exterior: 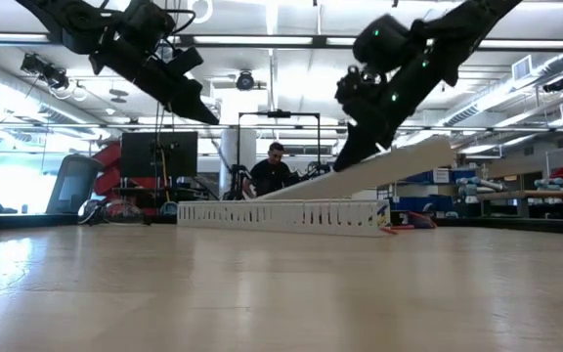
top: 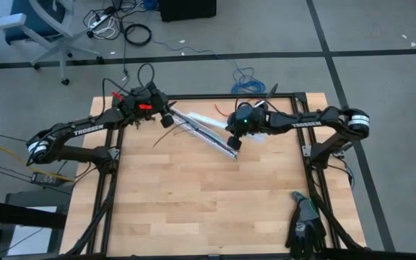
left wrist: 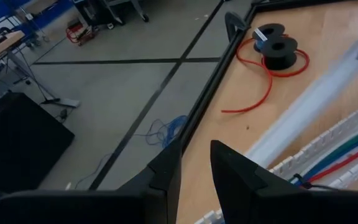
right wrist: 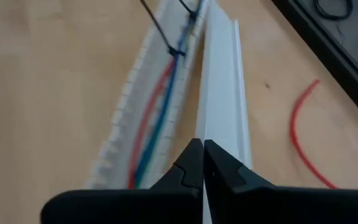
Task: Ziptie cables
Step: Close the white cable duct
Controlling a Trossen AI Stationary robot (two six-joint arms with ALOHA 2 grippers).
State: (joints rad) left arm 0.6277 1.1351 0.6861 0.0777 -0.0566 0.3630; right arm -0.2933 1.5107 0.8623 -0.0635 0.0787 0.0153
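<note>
The cables [right wrist: 157,118], red, blue and green wires, lie inside a white slotted duct [top: 201,131] that runs slantwise across the table's far middle. They also show in the left wrist view [left wrist: 347,155]. A thin black strip [right wrist: 166,37] crosses them farther along. My right gripper [right wrist: 202,155] is shut on the duct's white cover [exterior: 409,156], which is tilted, one end raised. My left gripper [left wrist: 196,165] hovers open above the duct's far left end [top: 167,120], touching nothing. My right gripper pinches the white cover between its two fingers at a thin long edge [right wrist: 205,134], slanting down from above, fingers pointing along the strip. The held part is lifted [exterior: 365,168]; the cover's other end [exterior: 267,196] rests low beside the slotted duct, so the strip slopes.
Two black spools with a loose red wire [left wrist: 277,48] sit near the table's far right corner. Black gloves [top: 305,227] lie at the near right corner. A black frame [top: 298,97] edges the table. A person [exterior: 275,166] sits far behind. Bare wood spans the near half.
</note>
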